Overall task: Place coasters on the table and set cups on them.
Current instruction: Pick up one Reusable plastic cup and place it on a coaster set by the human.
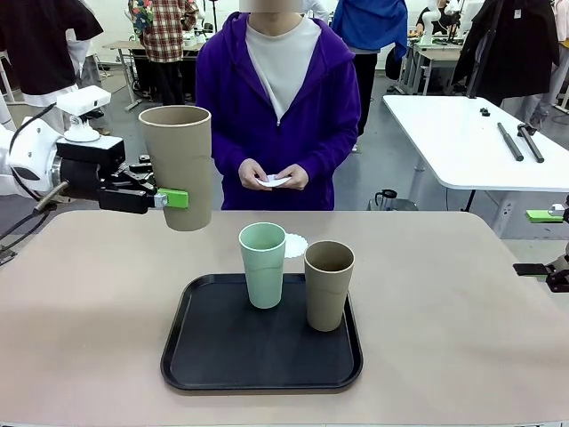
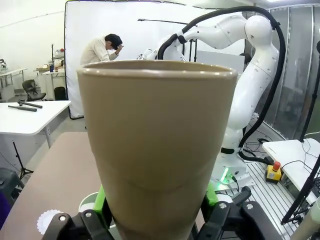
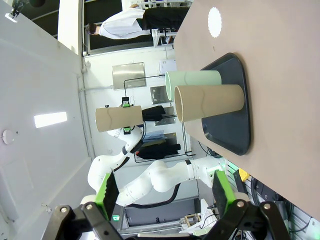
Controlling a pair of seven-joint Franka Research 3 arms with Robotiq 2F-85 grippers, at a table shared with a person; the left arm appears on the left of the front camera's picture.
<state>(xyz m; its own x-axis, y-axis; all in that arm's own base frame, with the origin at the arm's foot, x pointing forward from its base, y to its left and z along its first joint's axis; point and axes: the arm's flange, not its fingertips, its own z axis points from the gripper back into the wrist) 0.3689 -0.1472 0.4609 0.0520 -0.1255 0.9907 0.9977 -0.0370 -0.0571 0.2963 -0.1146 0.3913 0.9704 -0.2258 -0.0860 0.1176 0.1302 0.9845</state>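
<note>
Left wrist view, tan cup (image 2: pixel 160 145) clamped upright between left fingers (image 2: pixel 101 202)

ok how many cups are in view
3. One tan cup is held in the air by the left gripper; the mint green cup and a second tan cup stand side by side on the black tray. None seems hidden.

One tan-brown cup (image 1: pixel 178 165) hangs upright in the air, above and left of the black tray (image 1: pixel 204 356), clamped by the left gripper (image 1: pixel 178 197). The mint green cup (image 1: pixel 263 264) and the second tan-brown cup (image 1: pixel 328 285) stand upright on the tray, side by side. One white scalloped coaster (image 1: pixel 294 245) lies flat on the beige table (image 1: pixel 89 302), just behind the tray.
</note>
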